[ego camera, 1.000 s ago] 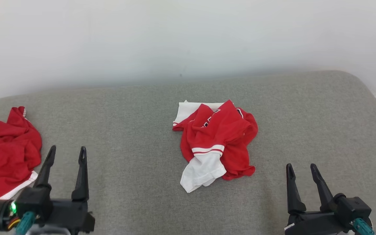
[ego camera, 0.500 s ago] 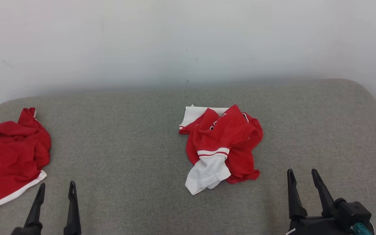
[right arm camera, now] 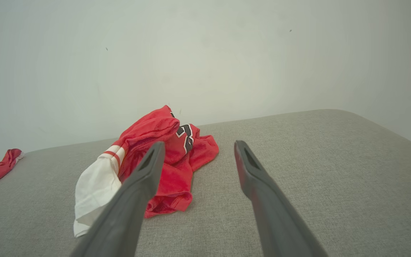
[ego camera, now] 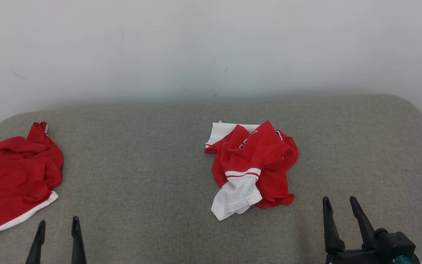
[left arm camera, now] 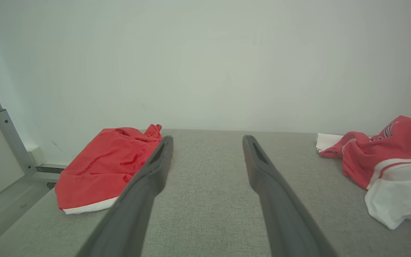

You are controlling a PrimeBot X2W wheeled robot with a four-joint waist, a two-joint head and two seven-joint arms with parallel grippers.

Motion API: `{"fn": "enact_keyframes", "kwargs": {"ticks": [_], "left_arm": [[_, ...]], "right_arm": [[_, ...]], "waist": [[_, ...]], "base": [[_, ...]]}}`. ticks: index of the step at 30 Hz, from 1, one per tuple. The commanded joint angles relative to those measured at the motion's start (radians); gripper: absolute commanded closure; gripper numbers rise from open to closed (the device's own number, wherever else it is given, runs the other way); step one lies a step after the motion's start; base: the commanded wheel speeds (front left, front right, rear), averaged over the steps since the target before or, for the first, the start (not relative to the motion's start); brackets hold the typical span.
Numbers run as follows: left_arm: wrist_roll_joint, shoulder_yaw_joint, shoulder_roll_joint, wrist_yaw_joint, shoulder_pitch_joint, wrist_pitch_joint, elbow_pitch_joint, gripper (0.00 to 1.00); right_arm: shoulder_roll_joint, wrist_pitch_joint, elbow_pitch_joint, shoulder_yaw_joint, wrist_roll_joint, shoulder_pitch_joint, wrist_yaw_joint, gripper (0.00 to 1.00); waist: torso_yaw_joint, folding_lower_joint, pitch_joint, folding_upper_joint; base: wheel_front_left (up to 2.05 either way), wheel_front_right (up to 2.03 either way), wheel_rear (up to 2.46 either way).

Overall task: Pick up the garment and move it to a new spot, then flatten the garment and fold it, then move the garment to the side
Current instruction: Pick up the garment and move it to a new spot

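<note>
Near edge: left gripper [ego camera: 58,220] was seen low at the left, jaws apart, nothing between them. Right gripper [ego camera: 339,198] was seen low at the right, jaws likewise apart and empty, near the garment but not touching it.

Garment [ego camera: 255,165], a red and white jersey, was found crumpled in a heap about mid-tabletop [ego camera: 141,165], slightly right of centre. A white sleeve [ego camera: 236,196] was spread toward the near side, with a striped cuff band [ego camera: 242,173] above it. Dark lettering was partly shown on the top folds; it could not be read.

Handling, judged: the fabric was taken to be thin, light and limp. No stiffness or fragility was expected. Sagging and unfolding on lift were expected, and some drag on the cloth-covered tabletop was thought likely. Several layers could be pinched at once, so the raised red ridge on top of the heap was judged the best hold for the move. The white sleeve was judged a poorer hold, since the rest would trail.

Further left, a second red garment [ego camera: 13,176] was lying at the tabletop's edge, well apart. Behind everything, a plain pale wall [ego camera: 196,47] was seen.
</note>
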Motion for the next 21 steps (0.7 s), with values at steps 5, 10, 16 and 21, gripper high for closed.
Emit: {"fn": "enact_keyframes", "kwargs": {"ticks": [5, 10, 16, 21], "left_arm": [[0.022, 0.022, -0.020, -0.053, 0.026, -0.003, 0.006, 0.00], [0.043, 0.033, -0.032, -0.092, 0.036, -0.003, 0.019, 0.00], [0.063, 0.038, -0.041, -0.119, 0.036, -0.003, 0.026, 0.00], [0.082, 0.044, -0.049, -0.135, 0.034, -0.003, 0.035, 0.00]], "right_arm": [[0.002, -0.001, 0.007, 0.006, -0.003, 0.017, -0.002, 0.00], [0.002, -0.001, 0.013, 0.012, -0.008, 0.021, -0.002, 0.00], [0.002, -0.001, 0.015, 0.018, -0.014, 0.027, -0.002, 0.00], [0.002, -0.001, 0.017, 0.024, -0.019, 0.033, -0.002, 0.00]], "waist": [[0.002, 0.0001, -0.005, 0.0000], [0.003, 0.0001, -0.007, 0.0000], [0.001, 0.0001, -0.008, 0.0000], [-0.002, 0.0001, -0.011, 0.0000]], "base": [[0.00, 0.00, 0.00], [0.00, 0.00, 0.00], [0.00, 0.00, 0.00], [0.00, 0.00, 0.00]]}}
